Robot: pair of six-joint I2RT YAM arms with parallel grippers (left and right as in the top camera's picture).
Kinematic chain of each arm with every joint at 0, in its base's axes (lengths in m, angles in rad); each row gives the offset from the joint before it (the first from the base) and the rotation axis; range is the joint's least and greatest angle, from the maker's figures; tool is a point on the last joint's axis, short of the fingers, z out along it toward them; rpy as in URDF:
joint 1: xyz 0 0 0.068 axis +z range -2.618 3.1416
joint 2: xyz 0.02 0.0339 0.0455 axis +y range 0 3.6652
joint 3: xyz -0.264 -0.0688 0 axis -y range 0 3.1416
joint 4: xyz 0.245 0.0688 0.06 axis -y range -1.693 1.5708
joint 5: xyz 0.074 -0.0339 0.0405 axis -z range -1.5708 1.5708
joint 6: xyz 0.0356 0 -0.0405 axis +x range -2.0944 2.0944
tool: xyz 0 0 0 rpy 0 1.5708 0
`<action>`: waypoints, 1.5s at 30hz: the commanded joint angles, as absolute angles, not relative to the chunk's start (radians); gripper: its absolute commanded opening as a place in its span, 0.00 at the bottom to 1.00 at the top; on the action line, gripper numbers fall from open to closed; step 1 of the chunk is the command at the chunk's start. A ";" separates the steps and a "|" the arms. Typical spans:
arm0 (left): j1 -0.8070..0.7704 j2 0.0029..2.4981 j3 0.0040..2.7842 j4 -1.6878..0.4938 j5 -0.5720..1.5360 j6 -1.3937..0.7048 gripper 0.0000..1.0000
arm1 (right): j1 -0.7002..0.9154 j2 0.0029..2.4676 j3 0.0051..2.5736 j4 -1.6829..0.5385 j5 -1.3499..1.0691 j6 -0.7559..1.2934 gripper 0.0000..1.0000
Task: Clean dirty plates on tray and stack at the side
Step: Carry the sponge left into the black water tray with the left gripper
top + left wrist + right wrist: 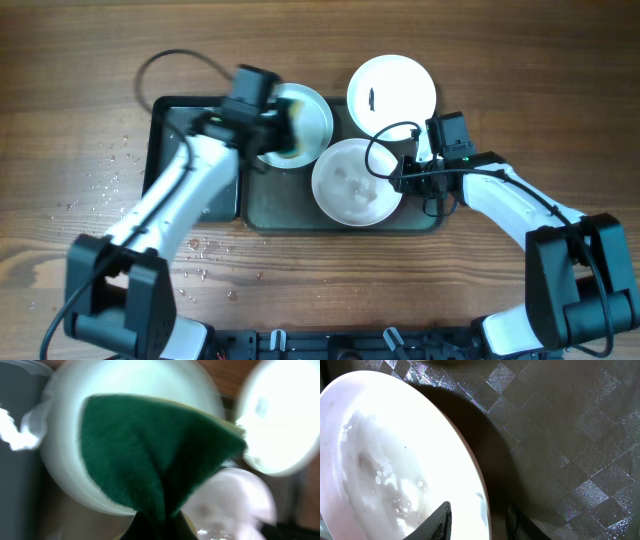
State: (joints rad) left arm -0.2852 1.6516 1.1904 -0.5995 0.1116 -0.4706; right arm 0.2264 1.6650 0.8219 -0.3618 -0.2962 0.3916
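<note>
Three white plates lie on the dark grey-green tray (272, 205). Above the back-left plate (312, 112) my left gripper (283, 135) is shut on a green sponge (150, 455). The front plate (350, 180) is wet and soapy. My right gripper (405, 180) stands astride its right rim (470, 460), open, one finger (442, 520) over the plate and the other outside. The back-right plate (392, 95) carries a small dark smear.
A smaller black tray (165, 150) sits left of the big one, partly under my left arm. Water drops (110, 170) speckle the wooden table to the left. The tray floor (560, 435) has a checked pattern. A black cable loops behind the trays.
</note>
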 commanded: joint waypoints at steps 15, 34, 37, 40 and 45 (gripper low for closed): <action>0.070 1.622 1.143 -0.729 -0.054 -0.323 0.04 | 0.233 1.655 0.805 -0.356 -0.273 0.422 0.17; 0.070 1.622 1.034 -0.597 -0.016 -0.321 0.04 | 0.233 1.696 0.805 -0.384 -0.273 0.410 0.10; 0.069 1.622 1.034 -0.598 -0.015 -0.321 0.04 | 0.233 1.694 0.808 -0.384 -0.270 0.391 0.04; 0.070 1.621 1.034 -0.598 0.011 -0.321 0.04 | 0.233 1.680 0.819 -0.402 -0.270 0.382 0.04; 0.070 1.615 1.034 -0.610 0.063 -0.321 0.04 | 0.233 1.632 0.863 -0.477 -0.265 0.391 0.04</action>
